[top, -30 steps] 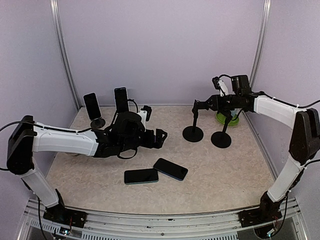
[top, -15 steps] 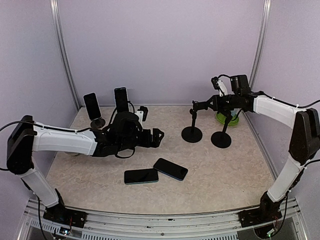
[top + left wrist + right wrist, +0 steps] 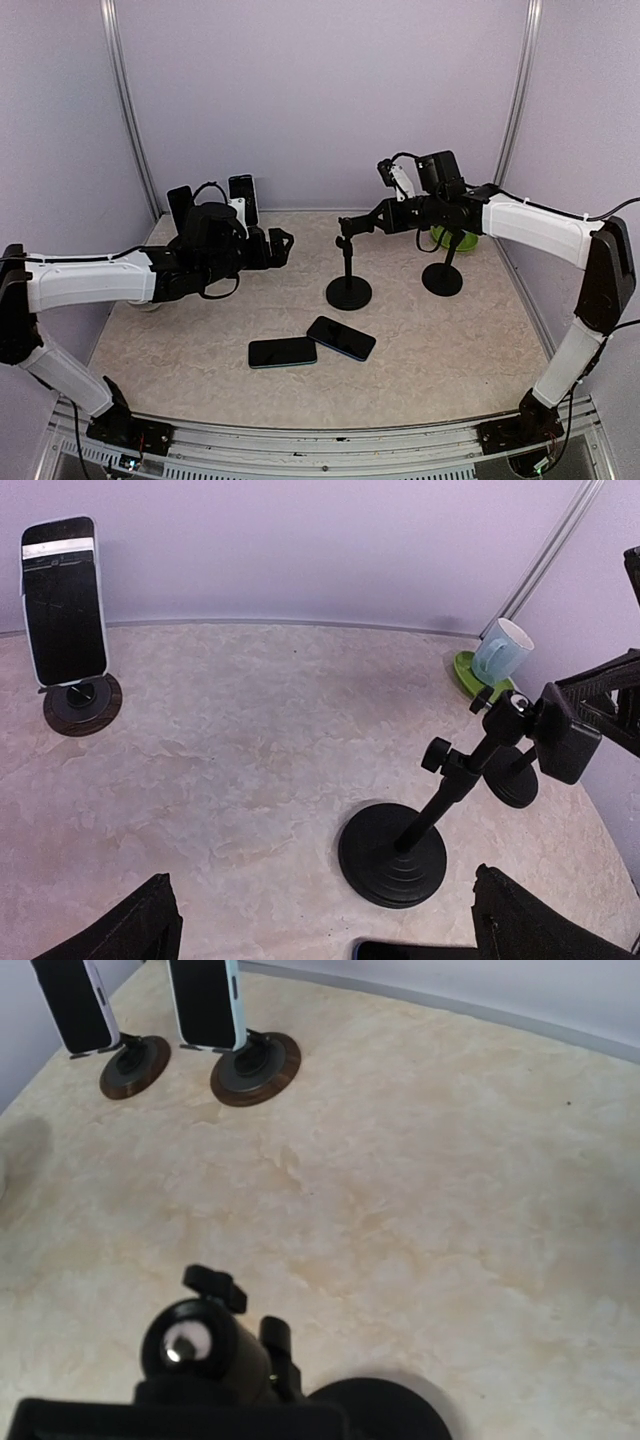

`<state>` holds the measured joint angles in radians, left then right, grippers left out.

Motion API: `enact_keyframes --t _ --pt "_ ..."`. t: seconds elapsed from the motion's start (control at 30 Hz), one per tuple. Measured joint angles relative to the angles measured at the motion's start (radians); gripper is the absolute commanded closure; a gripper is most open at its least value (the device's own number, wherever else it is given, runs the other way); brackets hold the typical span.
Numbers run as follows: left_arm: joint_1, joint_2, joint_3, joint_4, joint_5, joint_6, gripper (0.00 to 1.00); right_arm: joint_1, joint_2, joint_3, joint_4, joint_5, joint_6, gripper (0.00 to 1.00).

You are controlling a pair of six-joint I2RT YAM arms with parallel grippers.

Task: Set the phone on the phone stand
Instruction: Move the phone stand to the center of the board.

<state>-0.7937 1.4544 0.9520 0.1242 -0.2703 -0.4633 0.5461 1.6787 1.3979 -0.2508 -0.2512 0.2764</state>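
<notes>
One stand [image 3: 348, 291] in right claw [image 3: 355, 226]

Probable phone [image 3: 410, 950] cut by bottom edge; stand [image 3: 390, 1412] base too.

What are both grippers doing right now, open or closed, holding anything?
Left gripper: jaws open, holding nothing.
Right gripper: jaws closed on the top of the phone stand.

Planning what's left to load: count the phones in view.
4. Left flat phone and right flat phone lie mid-table; corner phone and neighbour phone sit upright on back-left stands. More could be hidden.
</notes>
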Motion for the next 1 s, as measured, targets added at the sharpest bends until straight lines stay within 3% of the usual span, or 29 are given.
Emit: enact_keyframes --t 0.33,0.67,1.0 --pt "0.003 -0.006 -0.022 0.021 0.040 0.000 0.01 0.085 -0.053 -0.100 0.091 0.161 0.050 1.00" --pt "-0.025 0.076 0.102 0.036 0.077 0.008 0.01 0.142 -0.080 -0.136 0.115 0.285 -0.031 1.00" --pt "-0.034 0.113 0.111 0.041 0.101 0.007 0.01 0.179 -0.107 -0.167 0.117 0.411 -0.097 1.00"
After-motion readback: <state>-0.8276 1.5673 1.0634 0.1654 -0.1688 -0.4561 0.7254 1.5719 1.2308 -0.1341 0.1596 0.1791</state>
